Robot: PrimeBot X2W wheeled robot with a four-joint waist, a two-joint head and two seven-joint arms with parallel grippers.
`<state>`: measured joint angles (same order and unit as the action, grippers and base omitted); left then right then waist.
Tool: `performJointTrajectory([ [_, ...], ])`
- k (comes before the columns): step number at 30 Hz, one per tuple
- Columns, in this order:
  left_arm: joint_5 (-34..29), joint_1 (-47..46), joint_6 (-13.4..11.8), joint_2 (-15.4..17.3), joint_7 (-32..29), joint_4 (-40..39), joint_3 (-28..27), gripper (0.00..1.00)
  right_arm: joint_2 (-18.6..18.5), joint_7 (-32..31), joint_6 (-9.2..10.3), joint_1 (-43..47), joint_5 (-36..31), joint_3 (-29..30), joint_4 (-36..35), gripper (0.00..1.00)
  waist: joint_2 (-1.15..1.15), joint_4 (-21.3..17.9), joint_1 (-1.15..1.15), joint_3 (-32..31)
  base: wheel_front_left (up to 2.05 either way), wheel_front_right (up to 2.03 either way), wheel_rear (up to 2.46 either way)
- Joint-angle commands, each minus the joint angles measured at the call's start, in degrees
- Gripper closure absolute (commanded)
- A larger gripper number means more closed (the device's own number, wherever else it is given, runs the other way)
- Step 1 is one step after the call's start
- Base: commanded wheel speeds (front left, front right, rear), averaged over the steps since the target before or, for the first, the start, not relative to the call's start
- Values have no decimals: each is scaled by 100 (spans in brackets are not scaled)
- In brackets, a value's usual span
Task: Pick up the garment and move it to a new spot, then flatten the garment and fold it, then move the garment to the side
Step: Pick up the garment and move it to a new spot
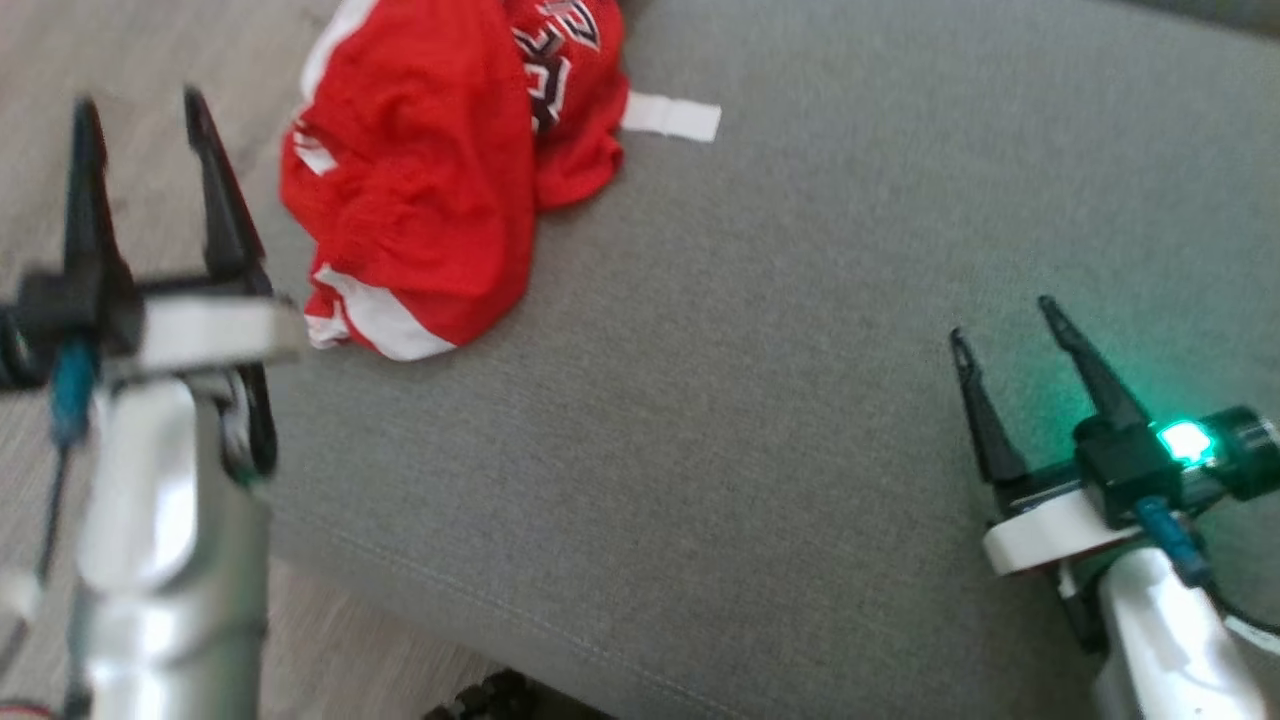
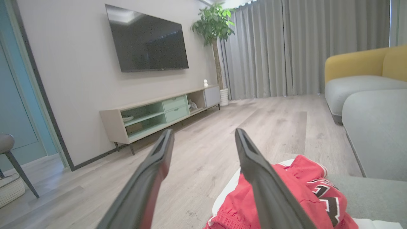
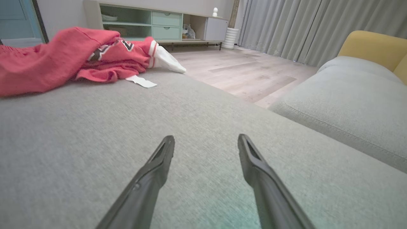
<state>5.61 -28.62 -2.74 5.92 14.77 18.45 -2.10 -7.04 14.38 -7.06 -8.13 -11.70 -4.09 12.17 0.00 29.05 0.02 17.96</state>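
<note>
Grey cushion (image 1: pixel 750 400), red garment (image 1: pixel 420 190) beside left end effector (image 1: pixel 138 100), right end effector (image 1: pixel 1003 318) apart, both spread wide.

Bright red garment (image 1: pixel 420 190), white bands at the hems, black lettering edged in white. White tag (image 1: pixel 670 117). Grey cushion (image 1: pixel 800 350), fine woven fleck. Pale wood-grain floor (image 2: pixel 222 143). Grey curtains (image 2: pixel 286 47), yellow sofa back (image 2: pixel 356 63), beige cabinet (image 2: pixel 109 124) with mint-green drawers (image 2: pixel 174 108), black television (image 2: pixel 146 41), green plant (image 2: pixel 213 22) in a white ribbed pot (image 2: pixel 224 96). Teal door (image 2: pixel 12 111), plain off-white wall (image 2: pixel 79 79). Green light (image 1: pixel 1185 440) on the black-fingered right gripper (image 1: pixel 1002 318).
</note>
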Motion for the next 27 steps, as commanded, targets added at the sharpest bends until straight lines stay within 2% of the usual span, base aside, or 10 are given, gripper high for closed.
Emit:
performJointTrajectory([
  [1, 53, -573, 79, 329, 23, 365, -257, 0, -130, 62, -43, -136, -53, -118, -239, 0, 0, -146, -2, 475, 0, 0, 0],
  [5, 336, -1518, 279, 470, -140, 1665, -377, 0, -355, 62, -43, -150, -71, -86, -368, 0, 0, -257, -2, 802, 0, 0, 0],
  [12, 749, -2607, 617, 653, -1072, 3598, -489, 0, -593, 62, -43, -298, -52, -68, -556, 0, 0, -463, -2, 1405, 0, 0, 0],
  [20, 893, -2965, 691, 725, -1063, 4754, -516, 0, -628, 62, -43, -404, -44, -77, -623, 0, 0, -609, -2, 1699, 0, 0, 0],
  [21, 908, -2992, 709, 735, -960, 4828, -519, 90, -633, 62, -43, -411, -48, -56, -630, 0, 0, -615, -2, 1720, 0, 0, 0],
  [22, 928, -3014, 712, 747, -823, 4883, -532, 100, -634, 62, -43, -418, -50, -47, -634, 0, 0, -626, -2, 1729, 0, 0, 0],
  [27, 996, -3197, 508, 898, -115, 4883, -660, 100, -558, 62, -43, -429, -48, -19, -597, 0, 0, -638, -2, 1628, 0, 0, 0],
])
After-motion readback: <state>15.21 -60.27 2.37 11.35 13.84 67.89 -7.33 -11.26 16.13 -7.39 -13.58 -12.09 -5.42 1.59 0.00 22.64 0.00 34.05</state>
